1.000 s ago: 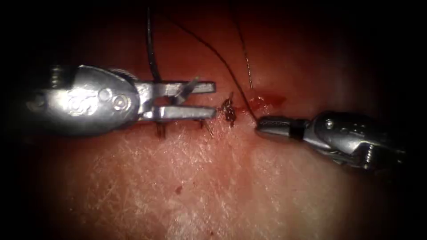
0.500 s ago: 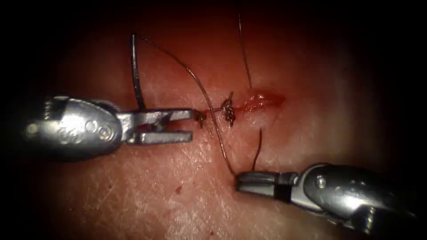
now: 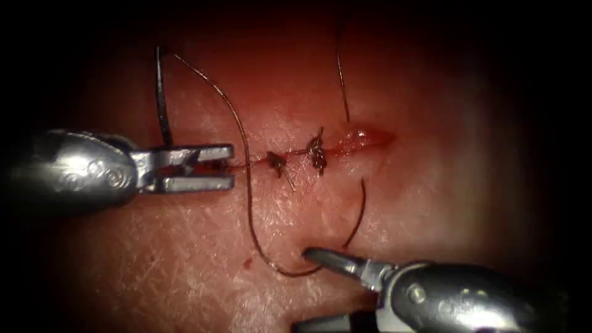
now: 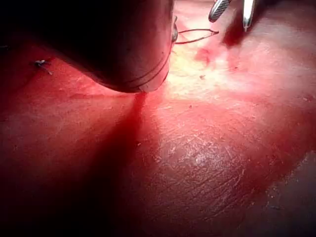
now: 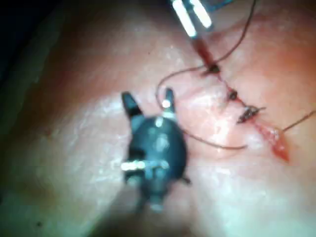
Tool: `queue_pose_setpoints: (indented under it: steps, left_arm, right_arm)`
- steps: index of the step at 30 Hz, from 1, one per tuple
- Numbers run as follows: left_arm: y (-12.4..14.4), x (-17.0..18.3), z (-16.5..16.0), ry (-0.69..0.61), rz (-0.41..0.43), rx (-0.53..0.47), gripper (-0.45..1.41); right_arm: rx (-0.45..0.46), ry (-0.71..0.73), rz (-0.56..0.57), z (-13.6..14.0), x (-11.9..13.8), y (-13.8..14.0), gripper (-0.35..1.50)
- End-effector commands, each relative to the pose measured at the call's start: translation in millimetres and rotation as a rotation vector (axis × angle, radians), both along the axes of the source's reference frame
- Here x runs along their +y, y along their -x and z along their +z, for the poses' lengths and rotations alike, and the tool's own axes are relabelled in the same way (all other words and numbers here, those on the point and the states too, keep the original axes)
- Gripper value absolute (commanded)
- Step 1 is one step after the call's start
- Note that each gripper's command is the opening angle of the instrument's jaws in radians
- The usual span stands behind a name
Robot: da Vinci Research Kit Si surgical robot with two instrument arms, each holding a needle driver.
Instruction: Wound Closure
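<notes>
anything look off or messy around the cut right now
Nothing damaged. The thread lies in a slack loop on the tissue below the cut, beside the open, empty right tool. The left tool holds the needle, clear of the tissue, far from its threaded end.

We see the left tool drawn back toward the frame's left edge, carrying the needle with it. The right tool has dropped from beside the cut to the lower right, its fingers now parted and the thread slackened into a loop.
</notes>
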State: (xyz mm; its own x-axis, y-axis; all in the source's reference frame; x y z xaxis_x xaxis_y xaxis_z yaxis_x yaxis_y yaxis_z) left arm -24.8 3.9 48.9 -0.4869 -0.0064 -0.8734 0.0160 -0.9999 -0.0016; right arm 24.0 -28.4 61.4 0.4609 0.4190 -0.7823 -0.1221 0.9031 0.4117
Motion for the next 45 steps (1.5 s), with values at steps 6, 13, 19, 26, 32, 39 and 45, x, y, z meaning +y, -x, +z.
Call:
queue_pose_setpoints:
  steps: [6, 13, 19, 26, 32, 39, 45]
  left_arm:
    - [-1.6, 0.4, 1.8, -0.009, -0.013, 0.009, -0.45]
    - [-1.4, 0.1, 2.3, -0.01, -0.02, 0.018, -0.45]
    - [-1.3, 0.0, 2.2, -0.009, -0.023, 0.021, -0.45]
    - [-1.2, 0.0, 2.2, -0.009, -0.024, 0.022, -0.45]
    - [-1.2, -0.1, 2.3, -0.009, -0.023, 0.021, -0.45]
    - [-1.2, -0.1, 2.3, -0.009, -0.023, 0.021, -0.45]
    - [-1.2, -0.1, 2.3, -0.009, -0.023, 0.021, -0.45]
  right_arm:
    - [-0.021, 0.06, 0.041, 2.0, 1.0, 1.8, 1.32]
    - [-0.062, 0.181, 0.039, 4.1, 1.9, 2.8, 1.32]
    - [-0.043, 0.404, -0.011, 6.0, 2.3, 2.0, 1.23]
    - [-0.073, 0.546, -0.074, 6.3, 2.5, 0.9, 1.1]
    - [-0.117, 0.607, -0.183, 7.4, 2.2, 1.0, -0.21]
    - [-0.068, 0.542, -0.234, 8.3, 1.6, 2.6, -0.35]
    - [-0.051, 0.512, -0.253, 8.0, -0.8, 2.1, -0.35]
